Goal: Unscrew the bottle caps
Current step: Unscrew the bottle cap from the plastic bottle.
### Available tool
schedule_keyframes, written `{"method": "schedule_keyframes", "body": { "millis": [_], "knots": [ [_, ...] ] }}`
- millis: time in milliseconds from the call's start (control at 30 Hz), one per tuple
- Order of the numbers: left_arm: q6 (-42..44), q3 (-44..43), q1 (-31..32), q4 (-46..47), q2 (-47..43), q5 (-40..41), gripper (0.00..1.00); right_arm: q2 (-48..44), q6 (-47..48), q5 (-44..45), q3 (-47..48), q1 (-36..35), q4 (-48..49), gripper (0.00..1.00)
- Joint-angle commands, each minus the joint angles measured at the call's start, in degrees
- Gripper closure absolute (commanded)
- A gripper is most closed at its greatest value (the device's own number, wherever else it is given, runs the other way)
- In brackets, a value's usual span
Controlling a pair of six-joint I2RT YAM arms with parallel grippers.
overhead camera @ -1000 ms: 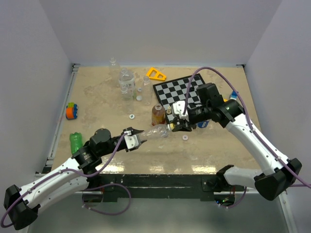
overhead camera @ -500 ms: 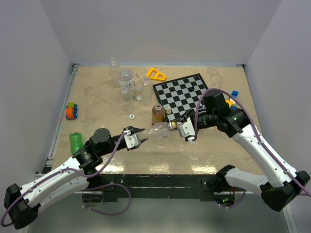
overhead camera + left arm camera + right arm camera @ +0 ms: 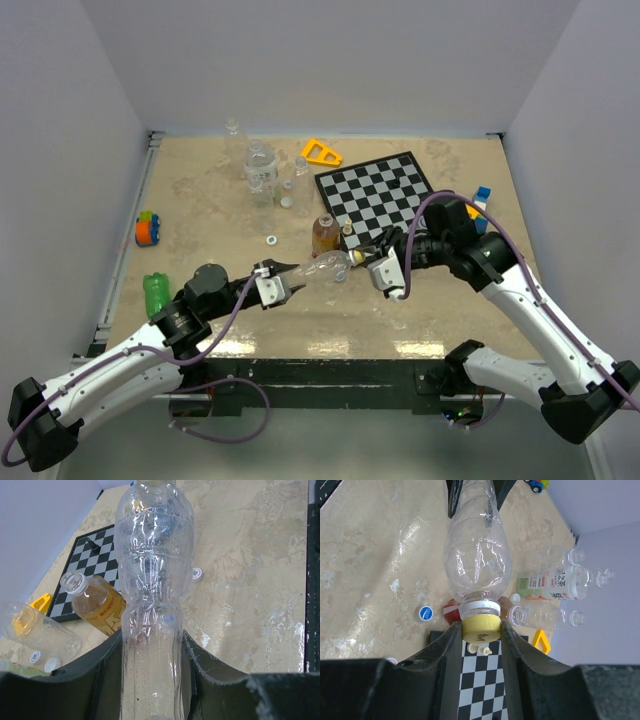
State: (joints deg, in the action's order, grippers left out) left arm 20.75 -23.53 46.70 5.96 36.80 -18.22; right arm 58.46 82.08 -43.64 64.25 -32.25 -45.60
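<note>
- Yellow cap sits pinched between the two fingers of the right claw, which is closed tight on it; the cap is still seated on the neck of the clear bottle.
- Left claw is clamped around the lower body of the same clear bottle, which hangs level above the counter, spanning from one claw to the other.
- Just behind the bottle stands an uncapped amber bottle; its label carries print too small to read.
- A blue cap with a white mark lies on the counter beside it.
- The chessboard lies just behind the right claw, with small pale chess pieces on it.
- Farther back stand several clear bottles; one has a green-and-white label in Chinese characters, among them 茶.
- A green bottle and a toy lie near the left rail, a blue block near the right wall.
- Walls close in the counter on the left, rear and right; bare surface shows along the near edge and at the near right.
</note>
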Motion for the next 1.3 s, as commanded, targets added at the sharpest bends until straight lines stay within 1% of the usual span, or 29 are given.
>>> {"method": "schedule_keyframes", "body": {
  "millis": [0,67,267,333,433,500,567,667,767,933,1067,1167,1267],
  "knots": [
    [0.4,-0.3,-0.1,-2.1,-0.1,-0.2,1.00,-2.1,-1.5,1.5,1.0,1.2,1.9,1.00],
    [0.3,-0.3,0.0,-2.3,-0.3,-0.2,1.00,-2.3,-2.3,0.4,1.0,1.2,1.8,1.00],
    [0.4,-0.3,-0.1,-2.2,-0.4,-0.3,1.00,-3.2,-6.5,0.7,0.5,1.2,2.7,0.95],
    [0.4,-0.2,-0.1,-2.2,-0.5,-0.3,1.00,-3.5,-8.6,0.7,0.5,1.2,3.4,0.89],
    [0.3,-0.2,0.0,-2.2,-0.6,-0.3,1.00,-4.0,-14.4,0.7,1.2,1.3,4.6,0.64],
    [0.4,-0.3,-0.1,-2.2,-0.7,-0.3,1.00,-4.2,-17.8,0.0,2.3,1.5,4.6,0.50],
    [0.4,-0.3,-0.1,-2.2,-0.8,-0.3,1.00,-4.8,-20.5,-0.6,3.2,2.0,4.6,0.38],
    [0.4,-0.3,0.0,-2.3,-0.8,-0.2,1.00,-5.9,-22.8,-0.6,4.0,3.0,3.7,0.27],
    [0.4,-0.3,0.0,-2.2,-0.8,-0.2,1.00,-7.5,-24.0,-0.1,4.3,4.2,1.8,0.23],
    [0.3,-0.4,-0.1,-2.2,-0.9,-0.4,1.00,-10.9,-26.4,1.7,4.1,7.5,0.4,0.21],
    [0.3,-0.3,-0.1,-2.2,-0.8,-0.6,1.00,-13.0,-28.5,-0.3,3.3,11.1,0.2,0.20],
    [0.3,-0.4,0.0,-2.2,-0.8,-0.7,1.00,-13.1,-30.3,-2.2,3.5,12.0,-0.4,0.20],
    [0.3,-0.4,-0.1,-2.2,-0.9,-0.7,1.00,-12.6,-34.7,-2.3,4.2,12.6,0.9,0.19]
  ]
}}
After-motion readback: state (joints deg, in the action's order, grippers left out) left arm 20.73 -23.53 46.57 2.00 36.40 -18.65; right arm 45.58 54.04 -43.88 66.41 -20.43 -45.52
